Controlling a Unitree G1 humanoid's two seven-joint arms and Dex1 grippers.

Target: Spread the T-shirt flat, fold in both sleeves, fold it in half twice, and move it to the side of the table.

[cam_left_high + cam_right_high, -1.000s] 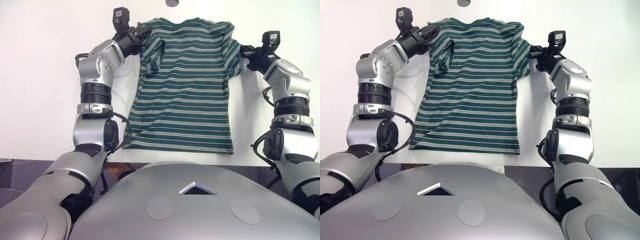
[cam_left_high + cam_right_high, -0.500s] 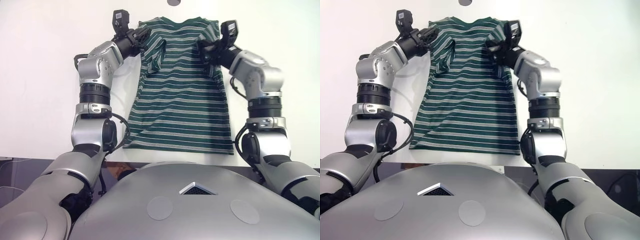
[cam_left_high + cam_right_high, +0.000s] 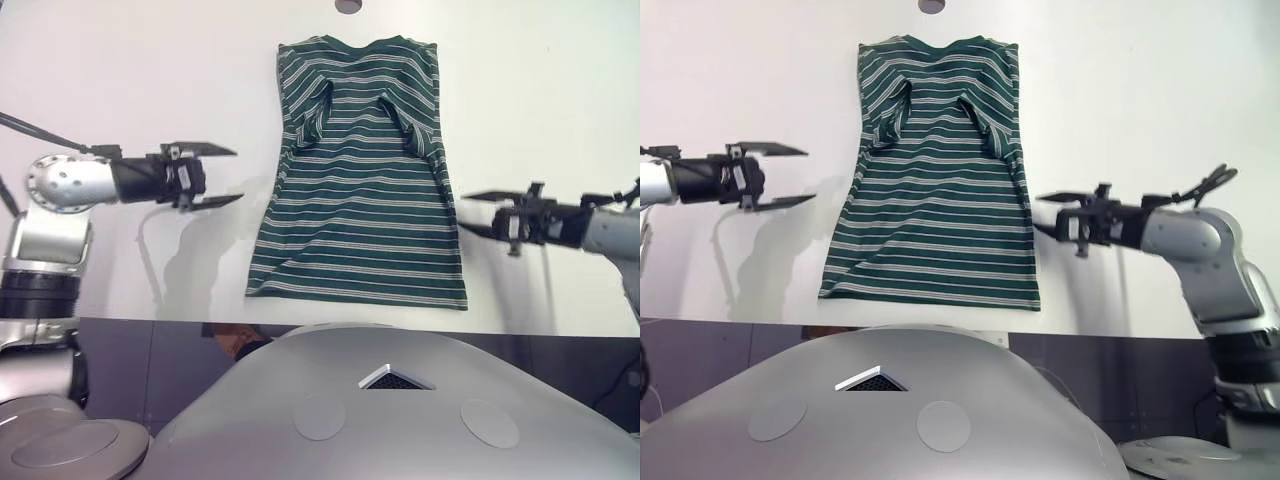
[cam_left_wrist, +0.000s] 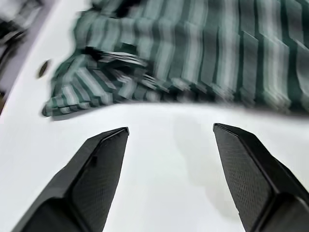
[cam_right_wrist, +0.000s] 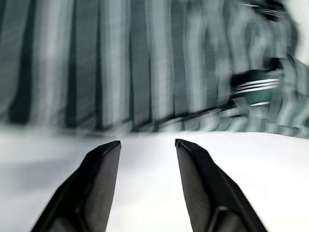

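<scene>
The green striped T-shirt [image 3: 360, 170] lies flat on the white table [image 3: 120, 80], collar at the far end, hem near the front edge. Both sleeves are folded inward onto the chest. My left gripper [image 3: 228, 175] hovers open off the shirt's left side at about mid-length, pointing toward it and holding nothing. My right gripper [image 3: 470, 212] hangs open off the shirt's right side, close to the lower side seam, also holding nothing. In the left wrist view the open left gripper [image 4: 171, 126] faces the shirt [image 4: 193, 48] over bare table. In the right wrist view the right gripper [image 5: 147, 141] faces the shirt [image 5: 120, 63].
A small dark round object [image 3: 345, 5] sits at the table's far edge beyond the collar. The table's front edge [image 3: 150, 318] runs just below the hem. Bare white tabletop stretches on both sides of the shirt.
The right arm carried the right sleeve in over the chest and let it go. Both arms then drew back from the shoulders to the shirt's sides, grippers open.
</scene>
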